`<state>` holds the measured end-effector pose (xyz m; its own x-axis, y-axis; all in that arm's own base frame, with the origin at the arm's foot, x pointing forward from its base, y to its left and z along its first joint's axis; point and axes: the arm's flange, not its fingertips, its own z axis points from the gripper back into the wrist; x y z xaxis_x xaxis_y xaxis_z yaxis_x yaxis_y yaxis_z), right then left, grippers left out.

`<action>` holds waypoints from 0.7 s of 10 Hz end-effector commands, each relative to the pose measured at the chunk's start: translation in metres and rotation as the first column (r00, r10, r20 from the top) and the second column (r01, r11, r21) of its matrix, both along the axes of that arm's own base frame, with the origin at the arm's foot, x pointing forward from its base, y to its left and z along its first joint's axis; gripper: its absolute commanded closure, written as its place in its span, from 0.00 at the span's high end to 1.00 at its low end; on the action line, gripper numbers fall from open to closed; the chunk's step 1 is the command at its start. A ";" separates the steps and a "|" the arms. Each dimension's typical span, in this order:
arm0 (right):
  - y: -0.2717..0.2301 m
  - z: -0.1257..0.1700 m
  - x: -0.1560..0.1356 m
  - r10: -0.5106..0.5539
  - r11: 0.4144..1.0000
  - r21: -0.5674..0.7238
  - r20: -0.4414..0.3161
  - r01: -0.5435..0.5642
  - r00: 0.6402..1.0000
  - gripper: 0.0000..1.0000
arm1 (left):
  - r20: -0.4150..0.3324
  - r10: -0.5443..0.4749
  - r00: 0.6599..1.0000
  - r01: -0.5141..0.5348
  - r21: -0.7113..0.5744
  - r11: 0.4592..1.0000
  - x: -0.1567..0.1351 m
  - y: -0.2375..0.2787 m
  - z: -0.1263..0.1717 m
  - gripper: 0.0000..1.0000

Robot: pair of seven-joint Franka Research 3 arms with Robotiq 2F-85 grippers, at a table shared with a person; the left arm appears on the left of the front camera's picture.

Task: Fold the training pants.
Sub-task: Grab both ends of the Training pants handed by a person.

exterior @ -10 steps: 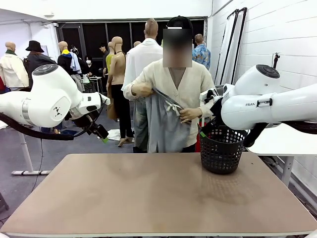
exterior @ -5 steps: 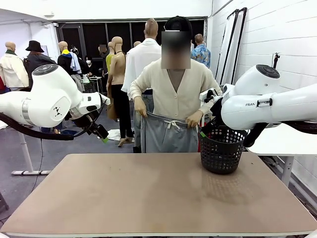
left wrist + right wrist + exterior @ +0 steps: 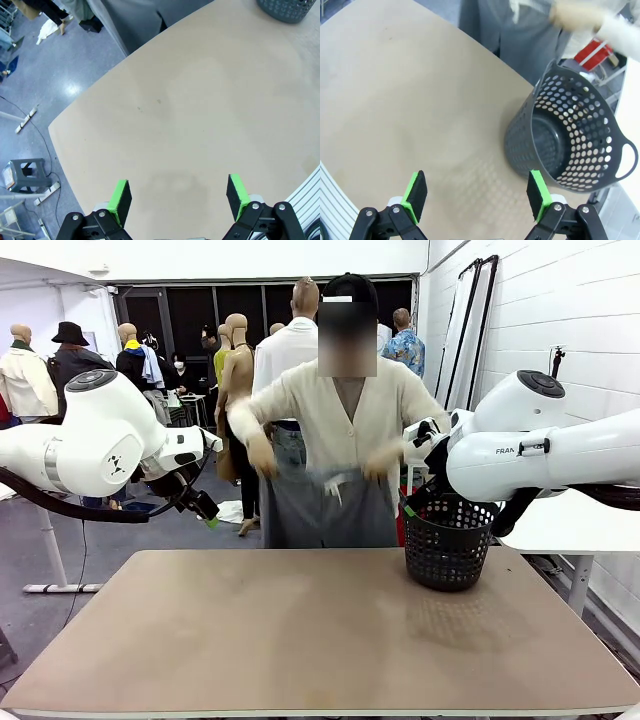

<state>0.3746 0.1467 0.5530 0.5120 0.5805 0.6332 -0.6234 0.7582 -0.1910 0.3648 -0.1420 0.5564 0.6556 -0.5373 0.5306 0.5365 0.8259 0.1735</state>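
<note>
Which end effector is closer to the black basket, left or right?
Right. The right end effector hangs close beside the basket; the left end effector hangs at the opposite end of the table.

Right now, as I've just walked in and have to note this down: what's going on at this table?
A person at the far side holds the training pants up by the waistband with both hands; they hang behind the far edge of the table, not yet laid on it. The left gripper and right gripper hover open above the table, holding nothing. A dark basket stands on the table's right side.
</note>
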 end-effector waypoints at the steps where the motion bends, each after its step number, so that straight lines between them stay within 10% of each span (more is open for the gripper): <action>1: -0.001 0.000 0.000 0.002 1.000 0.003 -0.001 -0.002 1.000 1.00 | -0.004 0.001 1.000 -0.001 0.000 1.000 0.000 0.000 0.000 1.00; 7: -0.001 0.000 0.000 0.002 1.000 0.003 -0.001 -0.002 1.000 1.00 | -0.004 0.001 1.000 -0.001 0.000 1.000 0.000 0.000 0.000 1.00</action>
<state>0.3746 0.1466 0.5530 0.5121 0.5805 0.6331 -0.6232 0.7583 -0.1913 0.3648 -0.1420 0.5564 0.6556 -0.5373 0.5306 0.5365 0.8259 0.1735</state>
